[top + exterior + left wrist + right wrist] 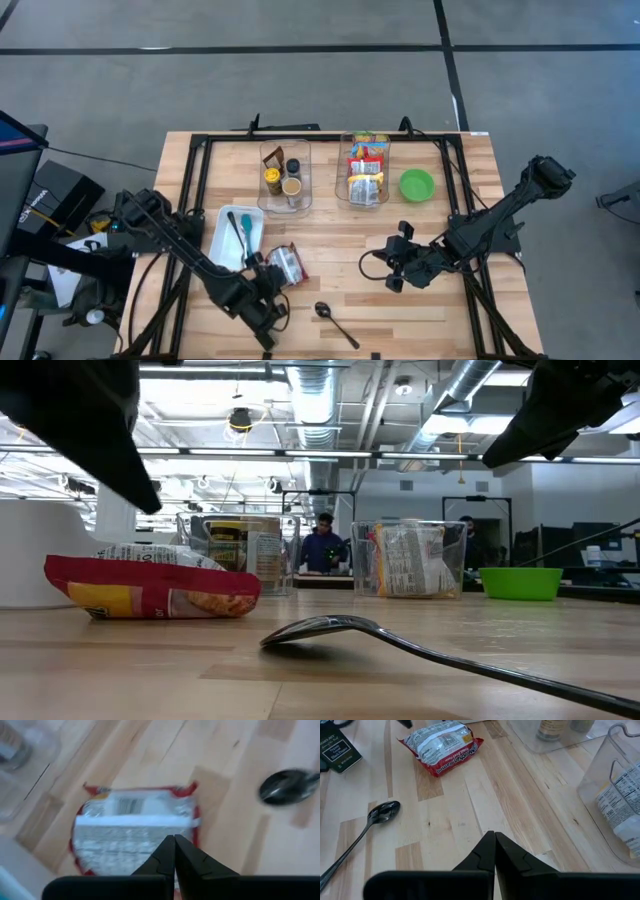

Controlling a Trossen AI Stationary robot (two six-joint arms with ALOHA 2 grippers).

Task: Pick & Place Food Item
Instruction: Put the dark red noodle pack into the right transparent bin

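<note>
A red and silver ramen packet [286, 264] lies flat on the wooden table near the front left; it also shows in the low view [155, 585], the left wrist view [131, 822] and the right wrist view [440, 744]. My left gripper [174, 844] is shut and empty, hovering just above the packet's near side [268, 280]. My right gripper [494, 840] is shut and empty over bare table at the middle right [393, 268].
A black spoon [335, 320] lies near the front edge. A white tray [225, 245] holding a utensil sits left of the packet. Two clear bins stand at the back, one with jars [285, 175], one with food packets [366, 170]. A green bowl [417, 184] is beside them.
</note>
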